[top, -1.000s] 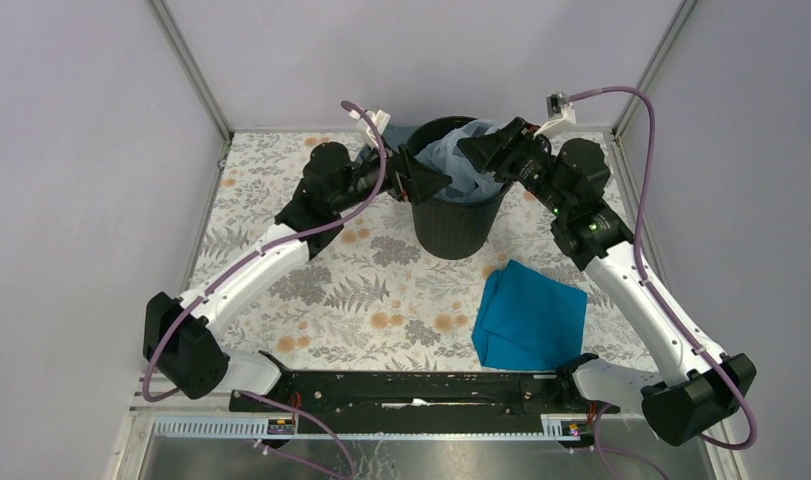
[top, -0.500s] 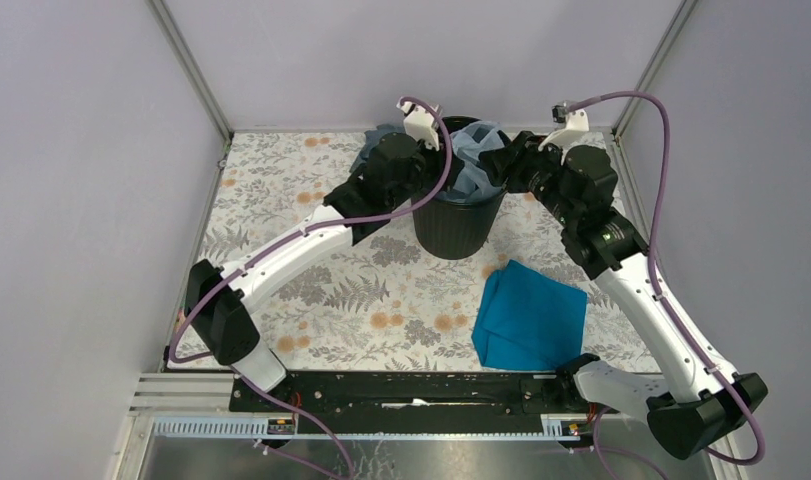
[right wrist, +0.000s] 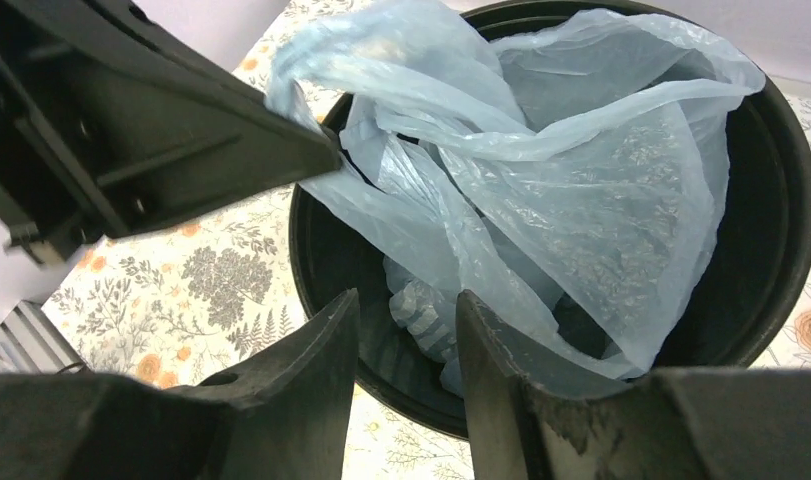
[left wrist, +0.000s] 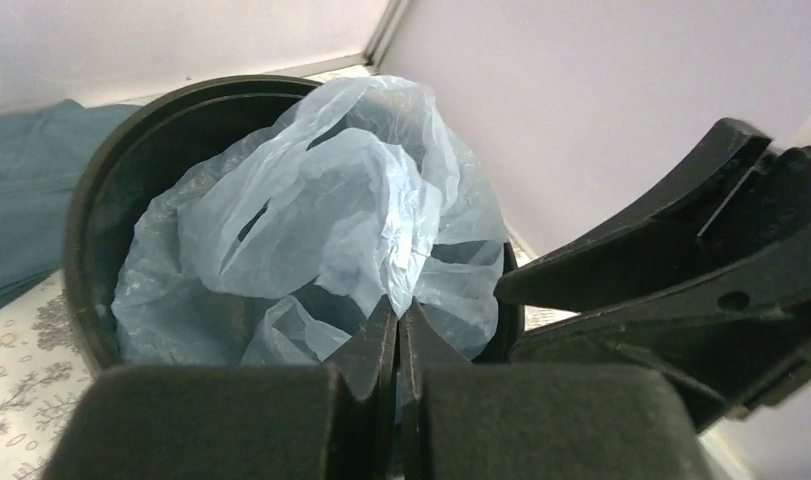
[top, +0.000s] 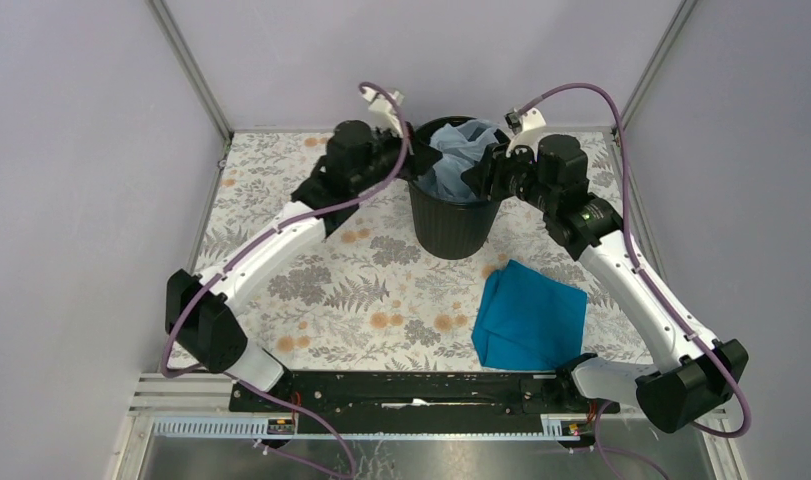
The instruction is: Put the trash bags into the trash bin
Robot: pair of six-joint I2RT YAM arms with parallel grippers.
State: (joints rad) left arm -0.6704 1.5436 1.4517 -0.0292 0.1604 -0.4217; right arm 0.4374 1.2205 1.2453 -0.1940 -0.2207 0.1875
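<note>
Round black plastic bin (top: 451, 228), ribbed walls tapering downward, stands upright at far centre of the floral-print bench (top: 381, 290). Thin translucent pale blue plastic film bag (left wrist: 321, 210), glossy and crumpled, is bunched in the bin's mouth: upper folds stand above the rim, the rest inside. Left fingers (left wrist: 397, 335) are at the bin's left rim, pressed together, with a fold of the bag's film pinched at their tips. Right fingers (top: 473, 178) are at the right rim, partly apart; film lies beneath the gap, none visibly gripped. Folded bright teal cloth (top: 531, 315) lies flat on the bench, near-right of the bin, not touching it. Dull grey-blue cloth (left wrist: 21, 170) lies behind the bin.
</note>
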